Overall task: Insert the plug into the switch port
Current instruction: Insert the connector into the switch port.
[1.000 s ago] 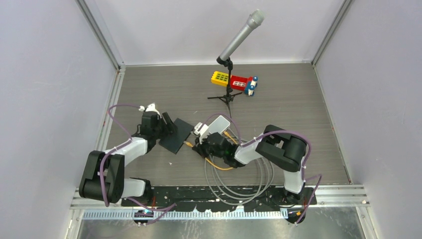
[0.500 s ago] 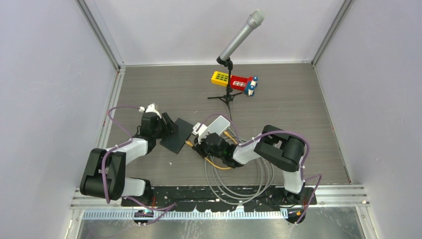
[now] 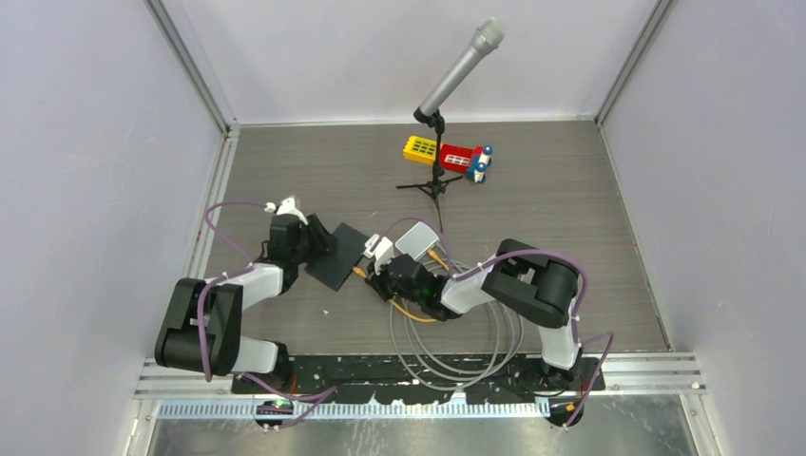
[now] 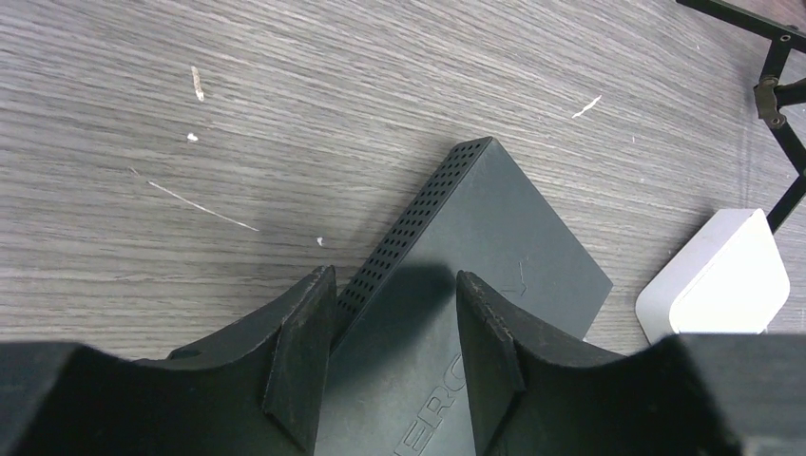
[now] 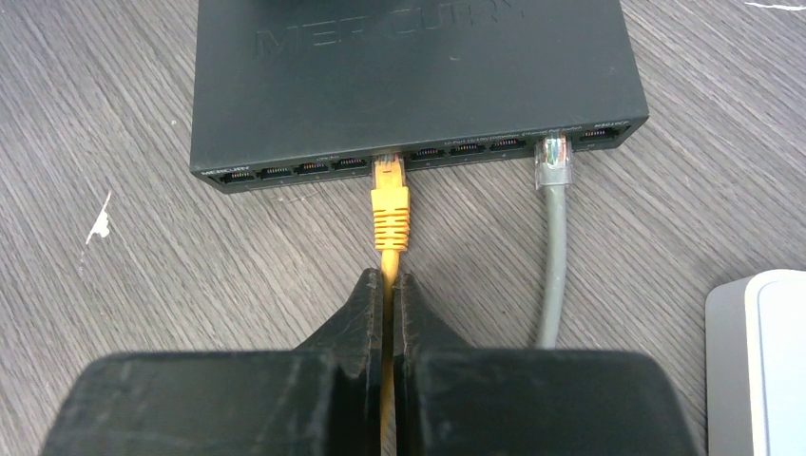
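On the grey table [image 3: 570, 237], both arms are reached inward to a flat black switch [image 3: 338, 256] lying left of centre. The left gripper [image 4: 397, 294] is set astride one edge of the switch. One finger [image 4: 304, 351] is placed against the vented side and the other over the top face. Its jaws are seen apart, but whether the case is actually squeezed cannot be told.

The right gripper [image 5: 389, 283] is clenched on the yellow cable [image 5: 389, 263], just behind the yellow plug [image 5: 391, 204]. The plug is found straight ahead of those fingertips, close and in line with them. Its clear tip is placed at the mouth of a port [image 5: 388, 163] near the middle of the front row. How deep it is seated cannot be judged.

A grey cable [image 5: 556, 247] is plugged in further along the same row, and its loops are laid near the arm bases. A white box [image 3: 416, 239] is seen just right of the switch. A microphone [image 3: 461, 68] on a tripod and toy blocks [image 3: 447, 155] are placed well away from the arms, at the far side.
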